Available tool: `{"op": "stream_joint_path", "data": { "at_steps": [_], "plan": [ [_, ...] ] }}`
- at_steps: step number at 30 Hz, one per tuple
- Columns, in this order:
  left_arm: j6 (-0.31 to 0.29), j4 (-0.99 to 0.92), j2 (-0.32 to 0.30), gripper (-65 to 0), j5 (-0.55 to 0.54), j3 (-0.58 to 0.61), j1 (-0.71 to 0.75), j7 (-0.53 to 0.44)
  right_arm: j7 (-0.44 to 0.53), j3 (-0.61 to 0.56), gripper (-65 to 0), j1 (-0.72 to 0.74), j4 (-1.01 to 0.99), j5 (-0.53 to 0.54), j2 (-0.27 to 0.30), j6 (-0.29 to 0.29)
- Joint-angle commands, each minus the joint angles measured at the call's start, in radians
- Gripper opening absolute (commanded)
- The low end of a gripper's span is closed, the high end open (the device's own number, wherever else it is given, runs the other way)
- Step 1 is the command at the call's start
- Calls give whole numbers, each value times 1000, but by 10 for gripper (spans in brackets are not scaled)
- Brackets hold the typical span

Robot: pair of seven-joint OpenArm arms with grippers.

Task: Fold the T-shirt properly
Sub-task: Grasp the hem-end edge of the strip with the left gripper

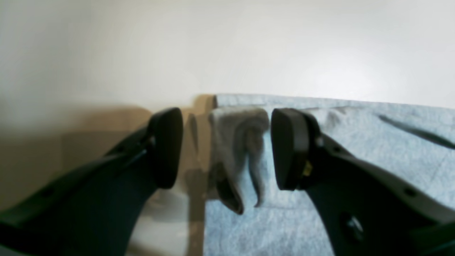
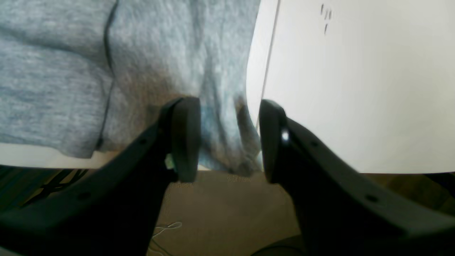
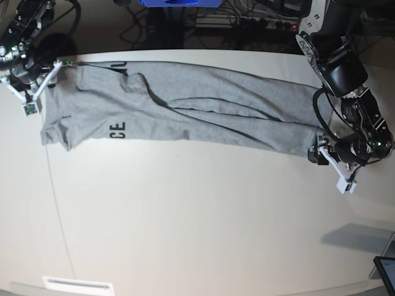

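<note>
The grey T-shirt [image 3: 185, 111] lies in a long band across the white table [image 3: 185, 216], with black letters [image 3: 117, 131] showing near its left end. My left gripper [image 3: 332, 168] stands at the band's right end. In the left wrist view its jaws [image 1: 227, 149] are open, and a bunched corner of the T-shirt [image 1: 238, 149] rises between them with a gap on each side. My right gripper [image 3: 42, 86] is at the upper left corner. In the right wrist view it [image 2: 228, 138] is open astride the T-shirt's edge [image 2: 227, 142] at the table's rim.
Cables and a blue object [image 3: 179, 3] sit beyond the table's far edge. A dark device corner [image 3: 386, 271] shows at the lower right. A white label [image 3: 77, 285] lies by the front edge. Brown floor [image 2: 220, 209] lies below the rim.
</note>
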Motion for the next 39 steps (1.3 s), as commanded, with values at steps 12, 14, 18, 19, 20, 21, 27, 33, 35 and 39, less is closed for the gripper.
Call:
{"op": "stream_joint_path", "data": {
  "at_steps": [12, 14, 18, 19, 20, 21, 27, 33, 35, 39],
  "plan": [
    [-5, 17, -19, -586, -13, 0, -24, -12, 8, 3, -392, 1, 13, 8, 10, -1],
    [-5, 17, -19, -590, -13, 0, -24, -12, 8, 3, -392, 1, 13, 8, 10, -1],
    [-5, 17, -19, -650, -13, -1, -24, -12, 8, 3, -392, 1, 13, 8, 10, -1],
    [-5, 20, -19, -650, -13, -3, -24, -12, 8, 3, -392, 1, 13, 8, 10, -1],
    [-5, 23, -20, -650, -13, -3, -24, -12, 8, 3, -392, 1, 13, 8, 10, -1],
    [-5, 24, -20, -650, -13, -4, -24, -12, 8, 3, -392, 1, 13, 8, 10, -1],
    [-5, 35, -20, -650, -21, -1, -21, -6, 8, 3, -392, 1, 12, 8, 10, -1],
    [-5, 207, -17, -650, -23, -4, 17, 27, 15, 3, -392, 6, -38, 8, 10, -1],
    [-5, 250, -8, -650, -24, -1, 28, 27, 16, 3, -392, 7, -44, 8, 10, -1],
    [-5, 282, -5, -650, -24, 0, 95, 27, 16, 3, -392, 12, -44, 8, 12, -1]
  ]
}}
